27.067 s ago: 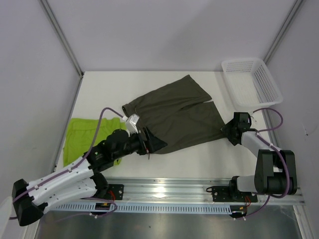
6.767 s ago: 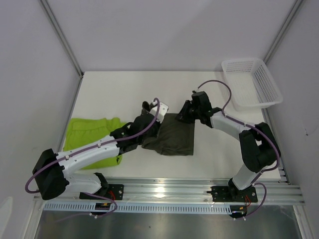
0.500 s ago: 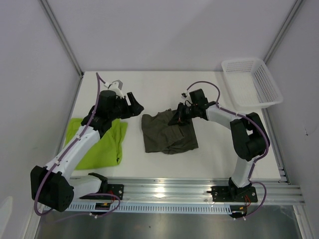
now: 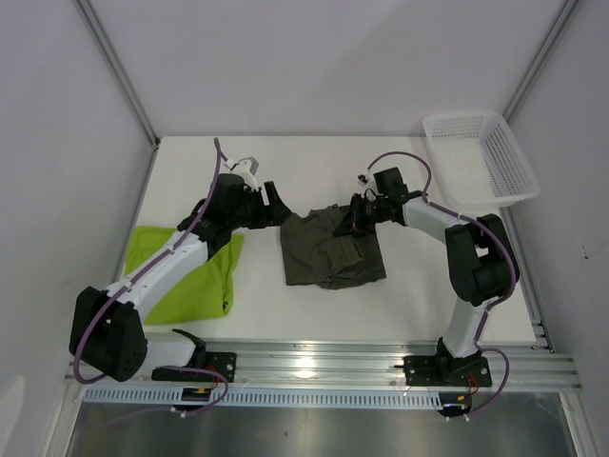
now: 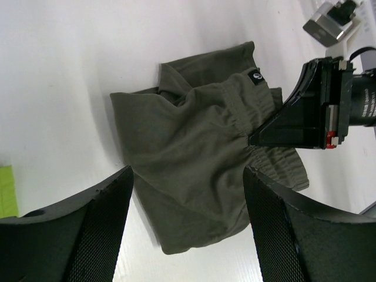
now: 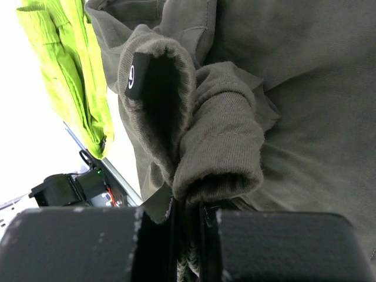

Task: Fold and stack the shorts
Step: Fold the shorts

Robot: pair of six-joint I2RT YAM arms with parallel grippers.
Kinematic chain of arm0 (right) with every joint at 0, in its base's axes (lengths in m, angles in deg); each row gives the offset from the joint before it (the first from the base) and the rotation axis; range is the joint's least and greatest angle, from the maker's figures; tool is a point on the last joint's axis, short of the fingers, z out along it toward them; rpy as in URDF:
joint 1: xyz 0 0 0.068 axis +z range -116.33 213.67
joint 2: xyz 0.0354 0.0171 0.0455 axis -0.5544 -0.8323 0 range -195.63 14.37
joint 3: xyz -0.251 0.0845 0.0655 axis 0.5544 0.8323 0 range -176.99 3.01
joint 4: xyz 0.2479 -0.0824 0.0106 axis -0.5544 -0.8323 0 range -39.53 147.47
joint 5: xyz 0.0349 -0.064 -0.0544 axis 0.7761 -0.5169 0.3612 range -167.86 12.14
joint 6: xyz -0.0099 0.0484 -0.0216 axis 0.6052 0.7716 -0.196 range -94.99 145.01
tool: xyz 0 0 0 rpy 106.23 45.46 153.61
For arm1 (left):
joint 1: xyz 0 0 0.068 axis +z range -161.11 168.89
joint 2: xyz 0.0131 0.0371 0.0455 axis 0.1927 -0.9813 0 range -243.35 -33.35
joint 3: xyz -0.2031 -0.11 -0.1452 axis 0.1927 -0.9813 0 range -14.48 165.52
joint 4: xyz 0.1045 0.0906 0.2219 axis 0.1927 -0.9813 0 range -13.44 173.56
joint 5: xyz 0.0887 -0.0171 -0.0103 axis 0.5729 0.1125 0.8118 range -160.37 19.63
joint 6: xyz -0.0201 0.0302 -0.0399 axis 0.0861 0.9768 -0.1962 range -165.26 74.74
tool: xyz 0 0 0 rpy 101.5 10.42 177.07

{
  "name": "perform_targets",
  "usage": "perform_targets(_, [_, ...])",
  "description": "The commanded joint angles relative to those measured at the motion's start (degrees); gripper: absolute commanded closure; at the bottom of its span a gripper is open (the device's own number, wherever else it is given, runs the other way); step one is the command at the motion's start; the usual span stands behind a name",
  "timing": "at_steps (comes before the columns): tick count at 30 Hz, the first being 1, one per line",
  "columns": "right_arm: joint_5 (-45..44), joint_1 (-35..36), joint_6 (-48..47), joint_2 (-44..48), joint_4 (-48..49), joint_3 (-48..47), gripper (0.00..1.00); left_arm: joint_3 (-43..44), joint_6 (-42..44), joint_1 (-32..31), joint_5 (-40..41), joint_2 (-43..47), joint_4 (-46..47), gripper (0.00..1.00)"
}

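The dark olive-grey shorts (image 4: 331,252) lie folded and bunched at the table's middle. My right gripper (image 4: 348,220) is shut on their ribbed waistband at the upper right edge, the cloth pinched between its jaws (image 6: 189,211). My left gripper (image 4: 283,210) hovers open just left of the olive shorts' top left corner, holding nothing; in the left wrist view the olive shorts (image 5: 200,158) fill the space between its fingers (image 5: 100,217). The lime green shorts (image 4: 195,276) lie flat at the left, under the left arm, also seen in the right wrist view (image 6: 76,76).
A white mesh basket (image 4: 481,157) stands at the back right corner. Booth walls close in on the left, back and right sides. The aluminium rail (image 4: 314,367) with both arm bases runs along the near edge.
My left gripper has swung right, from beside the green shorts toward the olive shorts' left corner. The right gripper has drawn the waistband slightly up and to the right, shifting the olive bundle.
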Motion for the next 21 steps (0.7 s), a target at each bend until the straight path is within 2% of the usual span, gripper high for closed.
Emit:
perform_targets(1, [1.52,-0.43,-1.81,1.07,-0.45,-0.9,0.98,1.54,2.05,-1.8,-1.68,-2.68,5.61,0.23])
perform_targets(9, [4.95,-1.56,-2.96,4.68,-2.29,-2.04,0.98,4.0,2.32,-3.13,-0.8,-8.04,8.52,0.23])
perform_targets(21, [5.75,-3.32,-4.53,8.81,-6.69,-3.98,0.96,6.47,3.99,-4.53,1.4,-6.64,4.39,0.23])
